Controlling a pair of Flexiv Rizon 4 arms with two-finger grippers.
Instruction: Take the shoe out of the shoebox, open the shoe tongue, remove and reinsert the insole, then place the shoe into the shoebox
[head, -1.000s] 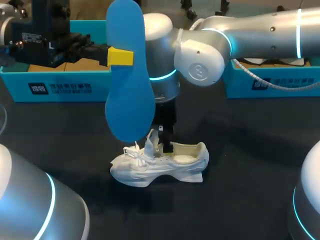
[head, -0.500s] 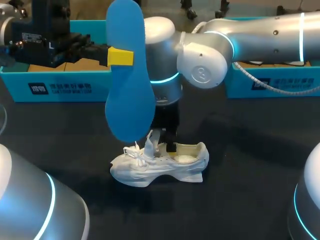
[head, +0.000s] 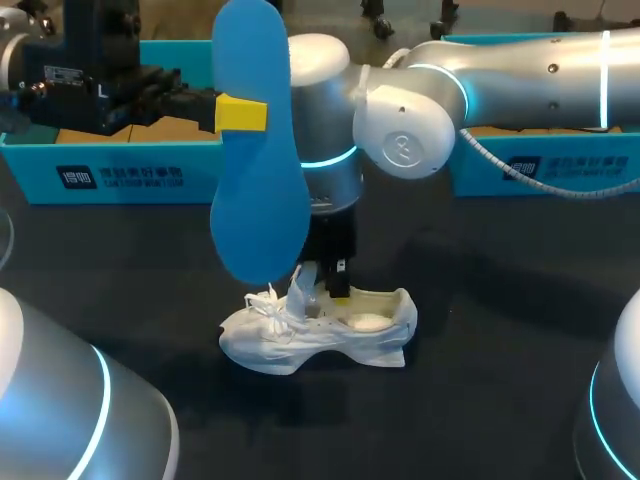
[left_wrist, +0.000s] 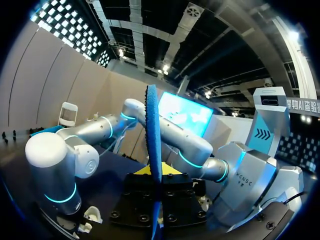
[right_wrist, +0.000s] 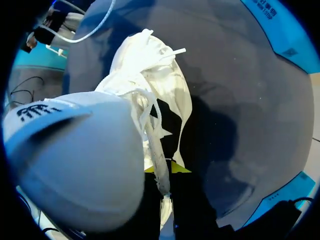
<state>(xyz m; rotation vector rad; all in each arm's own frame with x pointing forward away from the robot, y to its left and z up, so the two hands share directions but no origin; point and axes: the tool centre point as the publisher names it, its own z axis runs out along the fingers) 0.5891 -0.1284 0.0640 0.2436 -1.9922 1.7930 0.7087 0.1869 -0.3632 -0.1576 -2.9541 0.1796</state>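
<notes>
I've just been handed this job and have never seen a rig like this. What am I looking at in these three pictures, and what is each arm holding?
You are driving two robot arms, each ending in a two-finger gripper with yellow tips. The head view looks down on the black table from above and behind the robot. The two round pictures come from cameras on the wrists, looking out along the fingers. The left gripper holds the blue insole up in the air, above the shoe; its wrist camera sees that insole edge-on. The right gripper reaches down to the white shoe, which stands on the table, and appears to pinch its tongue. Blue shoeboxes stand at the back, on both sides.
</notes>
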